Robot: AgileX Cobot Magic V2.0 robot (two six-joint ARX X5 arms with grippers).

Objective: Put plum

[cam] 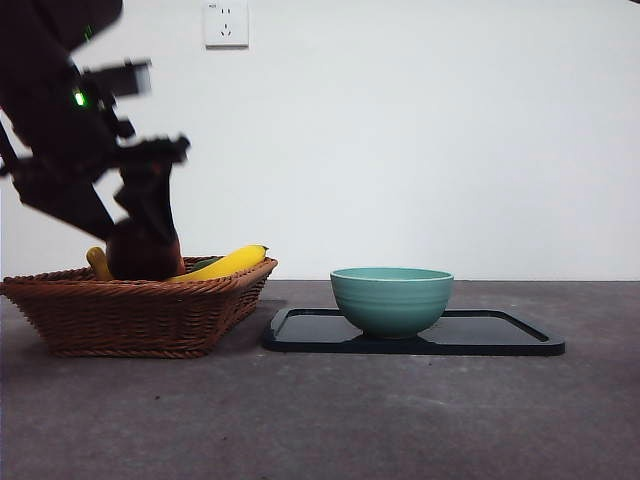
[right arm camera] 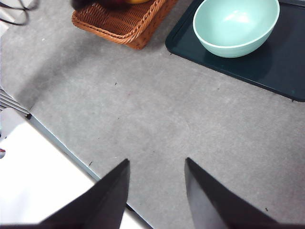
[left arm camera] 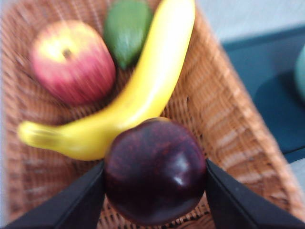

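The plum (left arm camera: 155, 171) is dark purple-maroon and glossy. My left gripper (left arm camera: 155, 191) is shut on it, one black jaw on each side, just above the wicker basket (left arm camera: 228, 129). In the front view the left gripper (cam: 145, 245) reaches down into the basket (cam: 140, 315) at the left, with the plum (cam: 135, 255) dark between its jaws. My right gripper (right arm camera: 157, 191) is open and empty above the bare grey table, well away from the basket (right arm camera: 124, 21).
In the basket lie a yellow banana (left arm camera: 143, 90), a red apple (left arm camera: 71, 62) and a green fruit (left arm camera: 126, 31). A teal bowl (cam: 391, 298) stands on a dark tray (cam: 500, 335) to the right of the basket; both show in the right wrist view (right arm camera: 236, 26).
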